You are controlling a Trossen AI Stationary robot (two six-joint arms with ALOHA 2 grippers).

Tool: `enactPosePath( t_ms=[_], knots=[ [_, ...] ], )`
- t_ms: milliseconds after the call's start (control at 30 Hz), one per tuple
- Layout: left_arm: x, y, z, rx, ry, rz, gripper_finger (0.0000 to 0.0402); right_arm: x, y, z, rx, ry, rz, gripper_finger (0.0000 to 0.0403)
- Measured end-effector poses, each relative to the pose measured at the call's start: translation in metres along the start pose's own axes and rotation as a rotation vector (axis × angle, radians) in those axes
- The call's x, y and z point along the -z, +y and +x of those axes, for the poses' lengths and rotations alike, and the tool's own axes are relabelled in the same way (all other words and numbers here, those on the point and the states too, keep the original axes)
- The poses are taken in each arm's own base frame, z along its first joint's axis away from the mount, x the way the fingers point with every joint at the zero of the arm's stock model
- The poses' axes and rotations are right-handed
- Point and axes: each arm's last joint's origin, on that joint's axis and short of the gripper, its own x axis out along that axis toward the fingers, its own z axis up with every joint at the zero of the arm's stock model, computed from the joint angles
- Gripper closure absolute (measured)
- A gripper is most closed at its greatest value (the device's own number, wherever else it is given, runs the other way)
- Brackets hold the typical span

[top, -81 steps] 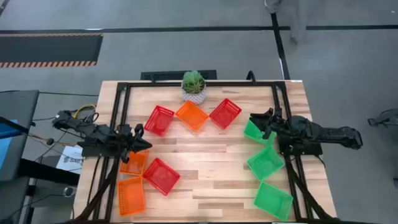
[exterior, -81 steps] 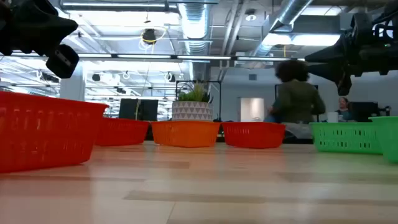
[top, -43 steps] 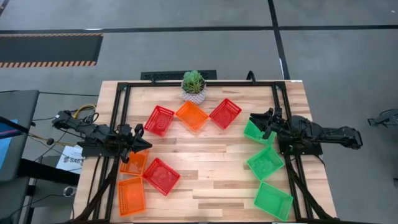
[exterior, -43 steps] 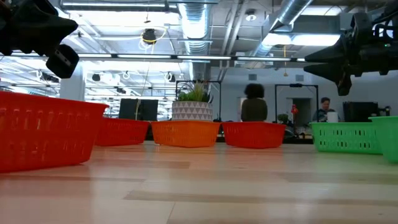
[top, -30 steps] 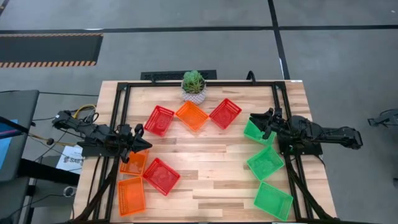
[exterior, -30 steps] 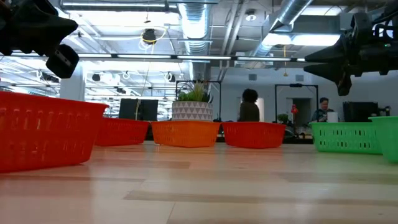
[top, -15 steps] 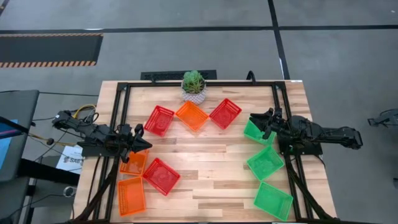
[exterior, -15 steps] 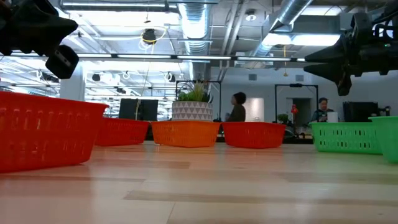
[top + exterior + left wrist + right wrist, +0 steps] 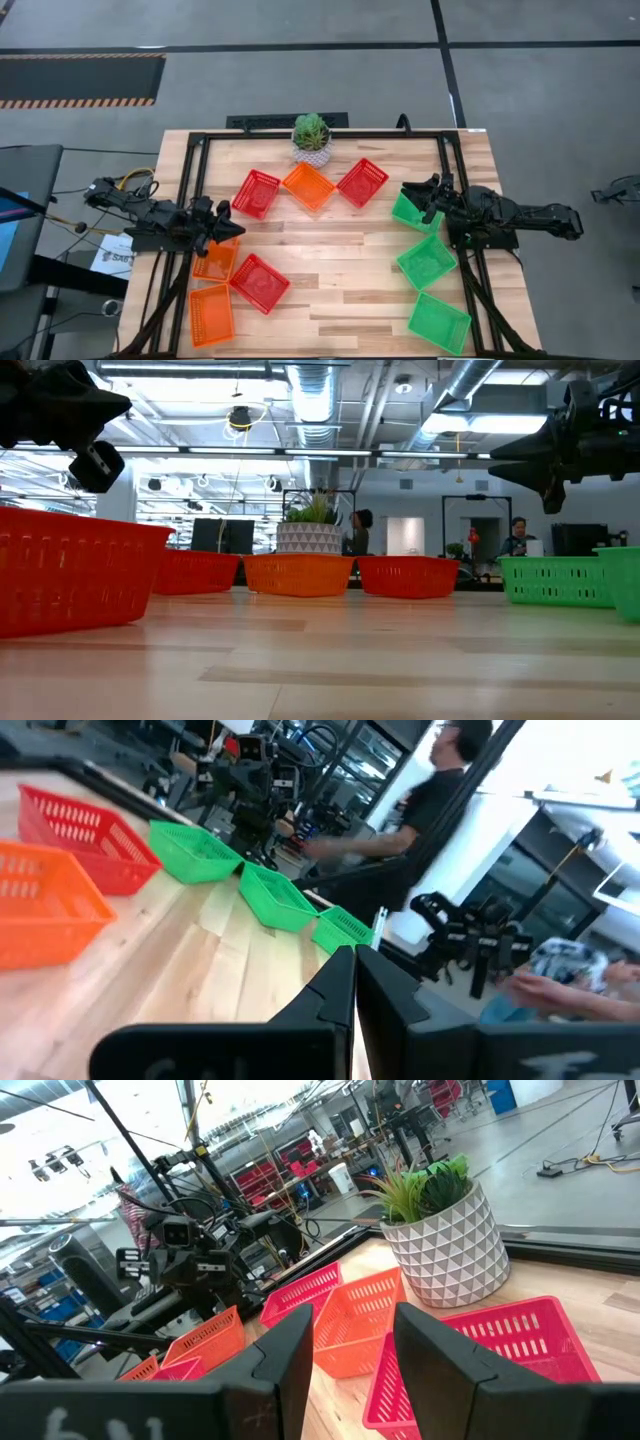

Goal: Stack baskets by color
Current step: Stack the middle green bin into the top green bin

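Around the plant: we place everything off the potted plant at the table's far edge.
Red baskets: one just left-front of the plant, one just right-front of it, one well to the front-left, nearer the front edge.
Orange baskets: one directly in front of the plant, between the two far red ones; one well to the front-left, touching the near red one; one beyond that at the front-left corner.
Green baskets: three in a line down the side right of the plant: far, middle, near. All nine sit singly on the wood; we see nothing stacked yet.
Left gripper: hangs above the table over the far end of the middle orange basket, well left-front of the plant. Fingers pressed together, empty.
Right gripper: hangs above the far green basket, right of the plant, pointing toward it. Fingers parted with a clear gap, nothing between them.
Background: we see a person walking behind the plant in the low view.
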Motion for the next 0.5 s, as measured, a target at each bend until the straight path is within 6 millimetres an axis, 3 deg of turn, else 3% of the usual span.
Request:
enactPosePath(
  t_ms=[500],
  knots=[
    [-0.0034,0.0031,-0.0003,-0.117,-0.103,-0.114,0.0401,-0.0003,0.0002,0.0,-0.002,-0.004,0.002,0.024]
  ],
)
